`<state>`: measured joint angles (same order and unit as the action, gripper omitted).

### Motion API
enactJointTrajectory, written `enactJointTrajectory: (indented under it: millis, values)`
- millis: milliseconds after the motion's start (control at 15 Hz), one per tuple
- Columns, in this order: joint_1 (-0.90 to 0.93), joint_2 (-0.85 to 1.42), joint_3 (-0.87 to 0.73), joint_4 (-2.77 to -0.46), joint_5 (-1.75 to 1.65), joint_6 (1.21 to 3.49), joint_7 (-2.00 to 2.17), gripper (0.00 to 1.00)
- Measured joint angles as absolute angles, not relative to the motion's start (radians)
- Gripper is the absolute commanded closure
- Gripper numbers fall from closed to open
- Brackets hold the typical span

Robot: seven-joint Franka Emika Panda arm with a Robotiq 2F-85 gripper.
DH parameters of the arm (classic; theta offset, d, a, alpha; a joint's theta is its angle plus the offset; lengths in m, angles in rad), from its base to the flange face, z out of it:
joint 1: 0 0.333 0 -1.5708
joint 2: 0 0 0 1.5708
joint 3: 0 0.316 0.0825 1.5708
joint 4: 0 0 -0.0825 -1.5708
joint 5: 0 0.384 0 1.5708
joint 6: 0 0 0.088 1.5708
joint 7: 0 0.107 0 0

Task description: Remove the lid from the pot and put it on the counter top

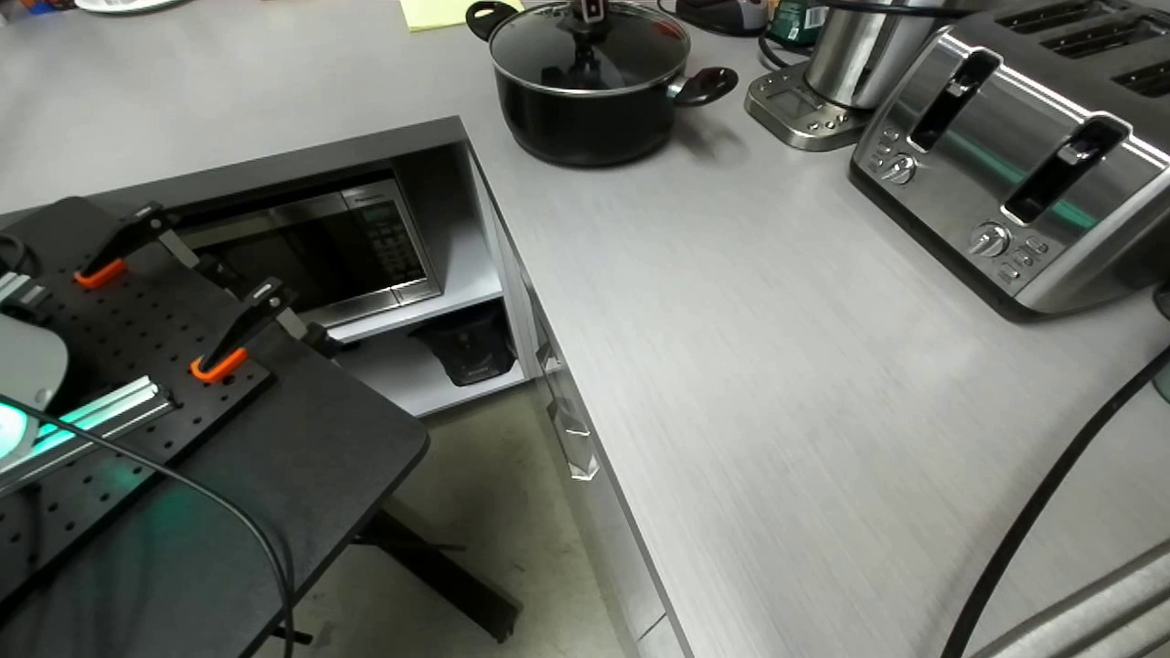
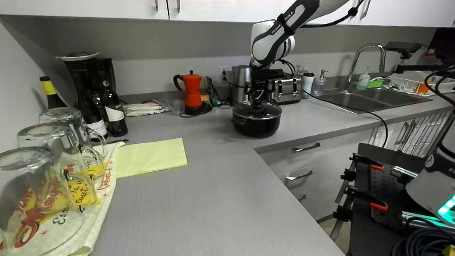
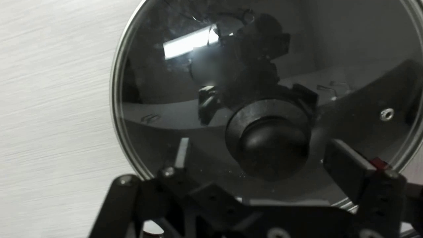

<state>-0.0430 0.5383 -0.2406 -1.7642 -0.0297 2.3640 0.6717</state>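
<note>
The squat black pot (image 1: 590,128) stands on the light-grey counter top (image 1: 731,329) near its inner corner; the pot also shows in an exterior view (image 2: 256,127). The clear glass lid (image 1: 631,59) with a metal rim sits on the pot. In the wrist view the lid (image 3: 155,82) fills most of the picture, its black knob (image 3: 276,145) near the middle. My gripper (image 3: 259,141) is open, one finger on each side of the knob, both apart from it in that view. In an exterior view my gripper (image 2: 256,96) points down right above the knob.
A steel toaster (image 1: 1015,174) and a steel container (image 1: 850,55) stand beside the pot. A red moka pot (image 2: 192,92), a yellow cloth (image 2: 153,156) and glass mugs (image 2: 53,138) are on the counter. A cable (image 1: 1051,512) crosses it. The black table (image 1: 320,448) stands below the counter edge.
</note>
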Motion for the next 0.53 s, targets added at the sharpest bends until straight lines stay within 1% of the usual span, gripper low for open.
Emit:
enactJointTrajectory:
  millis: [67,133,200,467,533]
  values:
    - [-0.043,0.545,-0.241,-1.757,-0.030,2.362,0.673,0.27]
    - [-0.043,0.550,-0.241,-1.749,-0.030,2.359,0.673,0.33]
    - [-0.043,0.555,-0.241,-1.744,-0.030,2.357,0.673,0.40]
    - [-0.043,0.558,-0.241,-1.734,-0.030,2.354,0.673,0.72]
    - [-0.041,0.558,-0.241,-1.731,-0.030,2.354,0.673,0.75]
